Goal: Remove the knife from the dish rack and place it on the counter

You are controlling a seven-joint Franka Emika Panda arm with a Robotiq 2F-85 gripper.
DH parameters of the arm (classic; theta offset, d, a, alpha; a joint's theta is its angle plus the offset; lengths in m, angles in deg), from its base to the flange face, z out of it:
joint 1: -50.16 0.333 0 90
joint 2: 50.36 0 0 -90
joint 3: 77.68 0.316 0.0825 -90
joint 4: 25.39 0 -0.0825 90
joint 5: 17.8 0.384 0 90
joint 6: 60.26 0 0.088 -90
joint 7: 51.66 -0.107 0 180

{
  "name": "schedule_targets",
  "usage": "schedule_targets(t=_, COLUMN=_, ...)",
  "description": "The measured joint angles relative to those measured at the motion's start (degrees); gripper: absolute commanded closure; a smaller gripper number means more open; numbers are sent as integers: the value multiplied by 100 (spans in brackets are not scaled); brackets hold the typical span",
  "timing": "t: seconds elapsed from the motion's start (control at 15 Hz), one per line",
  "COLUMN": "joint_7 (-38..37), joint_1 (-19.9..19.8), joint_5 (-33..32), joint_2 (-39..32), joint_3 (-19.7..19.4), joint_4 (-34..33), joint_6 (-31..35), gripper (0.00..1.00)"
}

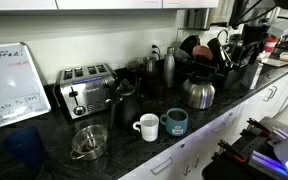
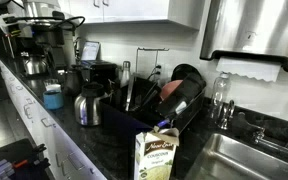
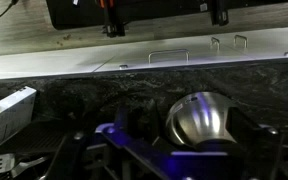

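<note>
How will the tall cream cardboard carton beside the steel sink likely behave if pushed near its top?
The cream cardboard carton is tall on a narrow base, so it would probably tip, not slide. Its weight is unclear: contents hidden. Standing near the dark stone counter's front edge, it might fall off.

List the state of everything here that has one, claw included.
white mug: upright on the counter.
teal mug: upright, beside the white mug.
steel kettle: upright on the counter.
carton: upright.
dish rack: loaded with dishes; knife not discernible.
claw: fully open.
</note>
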Motion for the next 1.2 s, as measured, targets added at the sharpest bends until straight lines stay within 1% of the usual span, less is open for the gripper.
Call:
schedule_targets(t=0.47, joint_7=1, joint_1=-2, joint_5=-23, joint_2=-9, joint_3=-20, joint_4=-18, joint_6=11, gripper=0)
schedule_targets(t=0.73, joint_7=159, joint_1=-14, joint_5=-54, joint_2=-195, joint_3=-244, joint_4=-80, joint_6=70, gripper=0)
schedule_targets(t=0.93, joint_7=224, joint_1=-137, joint_5=-151, joint_2=-603, joint_3=-516, joint_4=-186, joint_6=384, gripper=0)
schedule_targets(t=1.2, joint_7=153, joint_1=-540, joint_5=-308, joint_2=-1313, joint_3=-760, joint_4=-570, joint_6=1065, gripper=0)
